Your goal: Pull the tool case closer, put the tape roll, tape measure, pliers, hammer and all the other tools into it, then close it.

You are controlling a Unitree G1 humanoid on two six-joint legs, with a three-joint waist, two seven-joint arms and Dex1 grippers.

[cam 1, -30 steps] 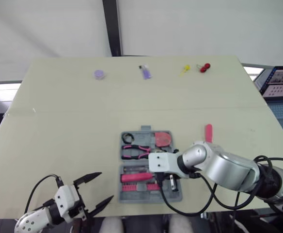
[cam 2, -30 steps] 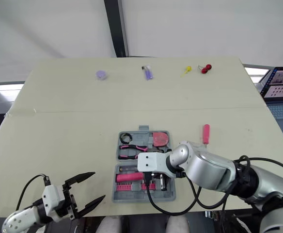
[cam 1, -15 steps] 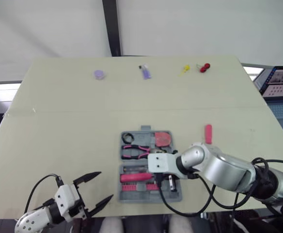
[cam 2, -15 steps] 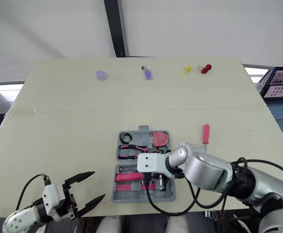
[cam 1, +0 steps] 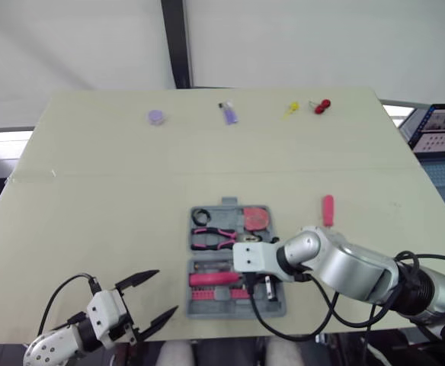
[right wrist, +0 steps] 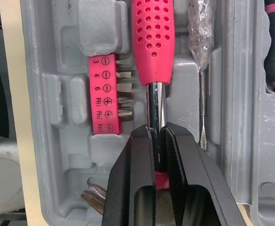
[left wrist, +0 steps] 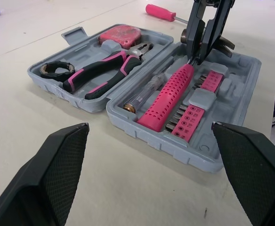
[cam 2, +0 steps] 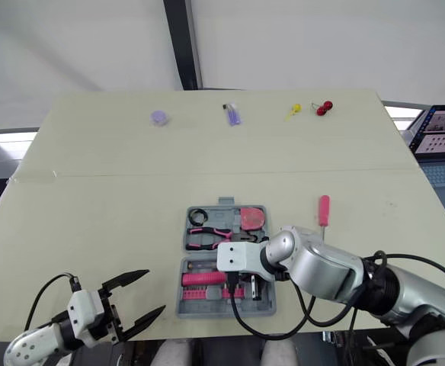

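The grey tool case [cam 1: 277,308] lies open near the table's front edge. Its far half holds the tape roll [cam 1: 202,216], the pink-handled pliers [cam 1: 215,238] and the red tape measure [cam 1: 257,218]. In the near half the pink-handled hammer [cam 1: 211,279] lies flat beside a pink bit strip [right wrist: 104,94] and a clear-handled screwdriver [right wrist: 201,33]. My right gripper [right wrist: 157,136] is shut on the hammer's steel shaft [right wrist: 155,101], down inside the case. My left gripper [cam 1: 167,291] hangs open off the front left, facing the case [left wrist: 231,141]. A pink screwdriver [cam 1: 328,207] rests on the table to the case's right.
Along the far edge lie a purple disc [cam 1: 156,117], a purple item [cam 1: 228,113], a yellow piece [cam 1: 292,108] and a red piece [cam 1: 321,106]. A screen [cam 1: 443,133] stands beyond the table's right edge.
My right arm's elbow has sunk slightly while its gripper stays on the hammer in the case. The left gripper has not moved.
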